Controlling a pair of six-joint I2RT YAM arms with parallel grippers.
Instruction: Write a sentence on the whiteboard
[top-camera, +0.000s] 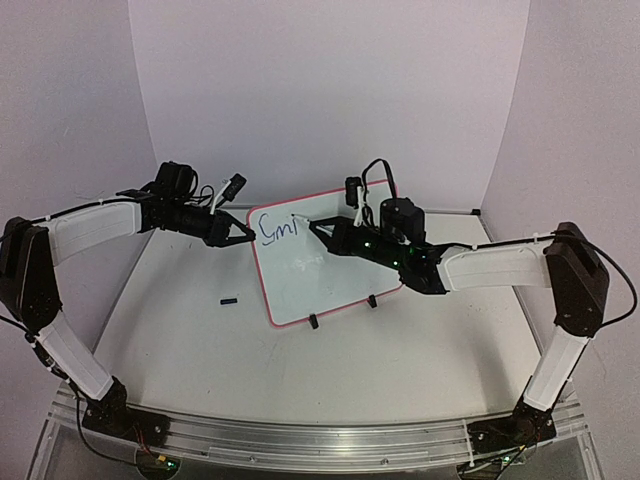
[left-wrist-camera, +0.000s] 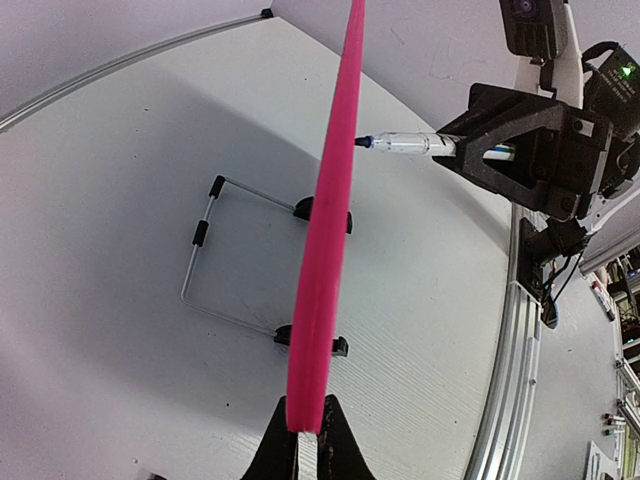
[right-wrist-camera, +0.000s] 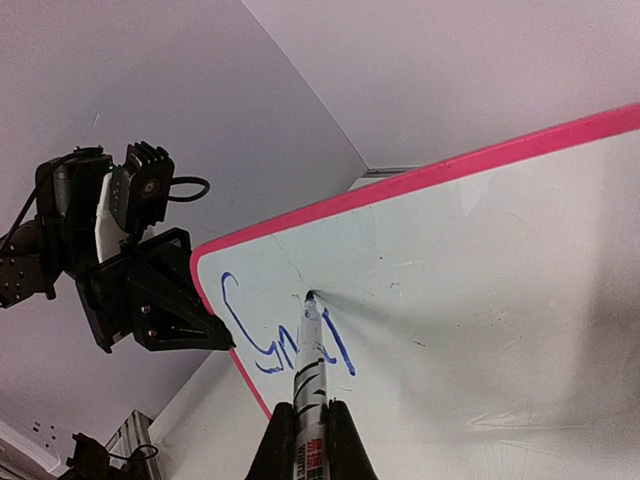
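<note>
The whiteboard (top-camera: 325, 280) stands on its clip feet near the middle of the bench. The left fingers (left-wrist-camera: 275, 455) pinch its pink side frame. The right fingers (right-wrist-camera: 268, 450) are clamped on a marker (right-wrist-camera: 310, 365), its tip touching the blue lettering (top-camera: 277, 230), which reads "Smi".

One whiteboard (top-camera: 330, 285) stands at the centre of the top view, on two black clip feet (top-camera: 313, 321). There are two grippers, the left gripper (top-camera: 245, 238) and the right gripper (top-camera: 315, 225), and one marker (right-wrist-camera: 310, 370). One small black piece (top-camera: 229, 300) lies left of centre (too small to identify). The sentence (top-camera: 278, 229) counts three blue letters.
</note>
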